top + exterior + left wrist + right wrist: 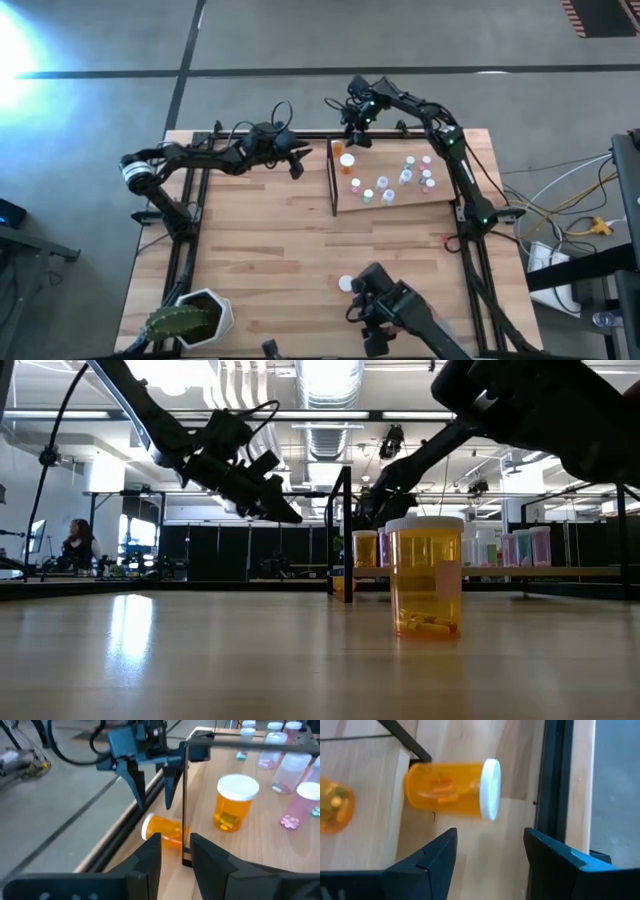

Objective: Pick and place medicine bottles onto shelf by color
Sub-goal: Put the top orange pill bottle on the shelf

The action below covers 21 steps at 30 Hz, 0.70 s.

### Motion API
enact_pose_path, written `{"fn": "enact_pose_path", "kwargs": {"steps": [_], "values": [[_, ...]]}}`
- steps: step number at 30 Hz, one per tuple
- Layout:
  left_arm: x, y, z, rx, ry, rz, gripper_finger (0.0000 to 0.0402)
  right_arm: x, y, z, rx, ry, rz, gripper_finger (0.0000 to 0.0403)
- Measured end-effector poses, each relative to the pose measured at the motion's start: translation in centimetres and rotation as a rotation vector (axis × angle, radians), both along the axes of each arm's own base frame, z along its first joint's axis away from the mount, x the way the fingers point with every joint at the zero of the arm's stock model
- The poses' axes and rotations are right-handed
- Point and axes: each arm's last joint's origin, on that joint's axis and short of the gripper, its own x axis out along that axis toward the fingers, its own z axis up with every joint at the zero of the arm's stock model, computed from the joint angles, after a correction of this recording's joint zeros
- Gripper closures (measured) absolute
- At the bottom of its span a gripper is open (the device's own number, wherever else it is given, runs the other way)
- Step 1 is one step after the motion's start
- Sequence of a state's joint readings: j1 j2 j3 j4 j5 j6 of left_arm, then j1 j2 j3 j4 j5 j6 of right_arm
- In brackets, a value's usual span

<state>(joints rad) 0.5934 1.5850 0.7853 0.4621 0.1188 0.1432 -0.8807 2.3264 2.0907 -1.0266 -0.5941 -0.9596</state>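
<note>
The left gripper [297, 170] hangs nearly closed and empty beside the shelf [395, 205], where a white-capped orange bottle [451, 788] lies on its side at the far corner, under the right gripper [357, 138], whose fingers stand apart, holding nothing.

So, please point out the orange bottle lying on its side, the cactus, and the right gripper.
fallen orange bottle [445, 789], right wrist view, its body.
cactus [180, 322], high view, green plant.
right gripper [357, 137], high view, between its fingertips.
</note>
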Motion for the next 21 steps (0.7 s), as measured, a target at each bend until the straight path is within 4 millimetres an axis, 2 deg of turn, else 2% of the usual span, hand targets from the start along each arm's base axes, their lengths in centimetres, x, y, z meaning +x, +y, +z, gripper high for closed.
{"fn": "enact_pose_path", "kwargs": {"steps": [5,11,15,21], "values": [[0.2,0.2,-1.1,-0.047,0.016,0.014,0.0315,1.2,0.8,-0.1,0.013,-0.009,-0.008,0.0226],[0.3,0.2,-1.3,-0.051,0.022,0.015,0.0315,2.7,1.9,-0.7,0.01,-0.024,-0.014,0.032],[0.3,0.2,-1.3,-0.052,0.024,0.015,0.0315,3.9,1.8,-0.5,-0.005,-0.084,-0.068,0.0376],[0.2,0.1,-1.5,-0.064,0.041,0.016,0.0315,4.7,1.4,0.7,0.079,-0.213,-0.1,0.039]]}}
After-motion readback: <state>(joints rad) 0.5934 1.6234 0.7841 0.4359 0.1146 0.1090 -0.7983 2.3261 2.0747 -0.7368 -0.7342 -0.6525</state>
